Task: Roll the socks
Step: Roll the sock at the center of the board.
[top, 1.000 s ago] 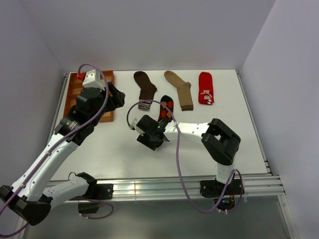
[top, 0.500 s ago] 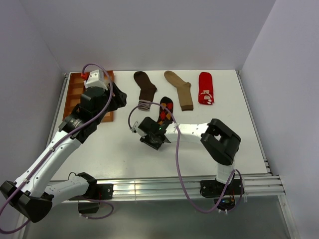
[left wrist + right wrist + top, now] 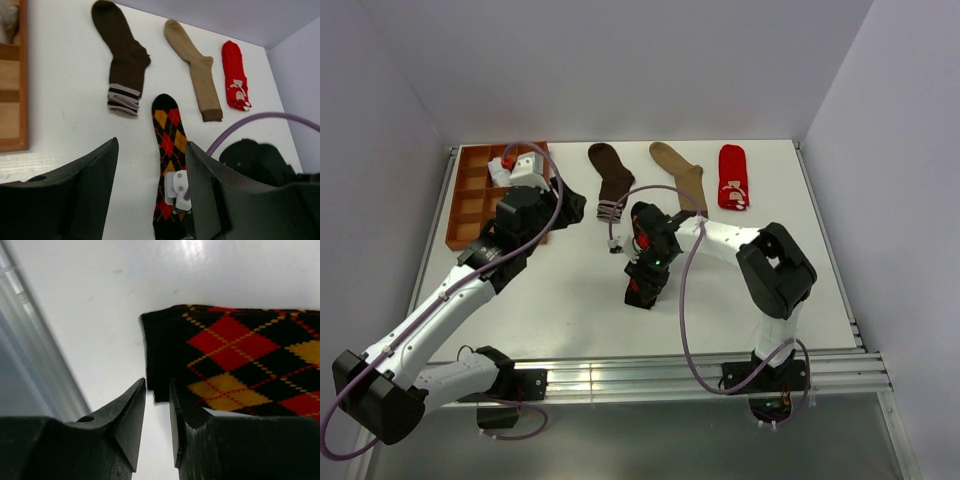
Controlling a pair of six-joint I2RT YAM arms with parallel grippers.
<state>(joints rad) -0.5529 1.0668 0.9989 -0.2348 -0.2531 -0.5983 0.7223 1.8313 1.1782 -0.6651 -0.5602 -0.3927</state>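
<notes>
The black-orange argyle sock lies flat and lengthwise in the middle of the table. My right gripper points down at its near end. Its jaws stand a narrow gap apart, and the black cuff corner sits between the tips. My left gripper hovers just right of the tray, open with nothing between its fingers. It looks down on the argyle sock. Along the back lie a dark brown sock with a striped cuff, a tan sock and a red sock with a white figure.
An orange-brown gridded tray stands at the back left. A pale fabric lump shows in one of its compartments. The right arm's purple cable loops over the sock area. A metal rail runs along the near table edge.
My right gripper swung round to the argyle sock's near end and its jaws narrowed on the cuff. My left gripper moved right, from over the tray towards the brown sock.
</notes>
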